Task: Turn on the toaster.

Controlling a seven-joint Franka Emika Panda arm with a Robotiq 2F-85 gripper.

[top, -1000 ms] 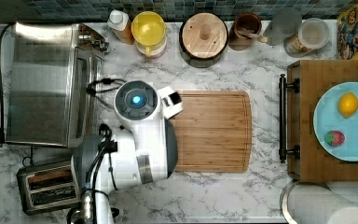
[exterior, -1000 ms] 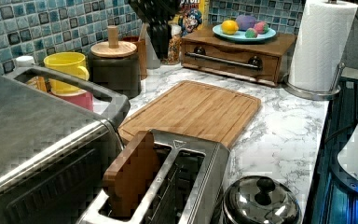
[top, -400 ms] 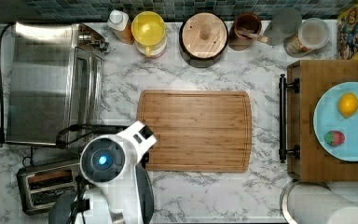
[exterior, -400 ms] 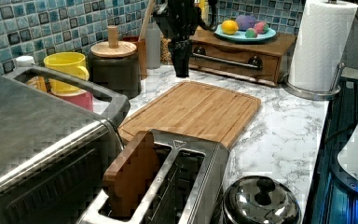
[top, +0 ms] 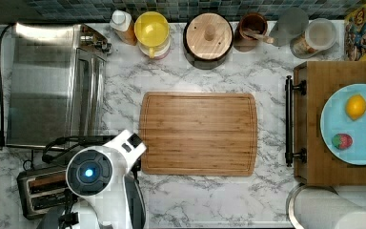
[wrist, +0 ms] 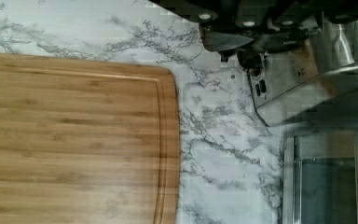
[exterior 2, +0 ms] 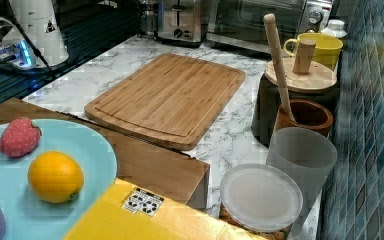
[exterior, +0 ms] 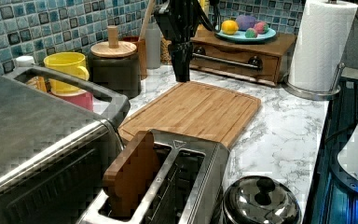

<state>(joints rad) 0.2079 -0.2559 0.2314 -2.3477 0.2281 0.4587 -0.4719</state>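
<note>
The toaster point(top: 40, 191) is a small steel box at the top view's lower left, with my white arm point(top: 95, 174) over its right end. In the left view the toaster point(exterior: 168, 182) stands close by with a brown slice point(exterior: 133, 175) upright in one slot. There my dark gripper point(exterior: 182, 77) hangs shut and empty over the far corner of the cutting board point(exterior: 193, 109). In the wrist view the gripper point(wrist: 237, 51) sits right beside the toaster point(wrist: 293, 70). The right view shows the toaster point(exterior 2: 179, 20) at the far end.
A large toaster oven point(top: 52, 86) stands beside the toaster. The cutting board point(top: 198, 133) fills the counter's middle. A yellow mug point(top: 153, 28) and a lidded jar point(top: 208, 36) line the back wall. A fruit tray point(top: 310, 143), a paper towel roll point(exterior: 324, 44) and a steel lid point(exterior: 261, 203) also stand about.
In the top view my arm has swung from beside the toaster oven down over the toaster's end. In the left view the gripper has moved sideways over the board.
</note>
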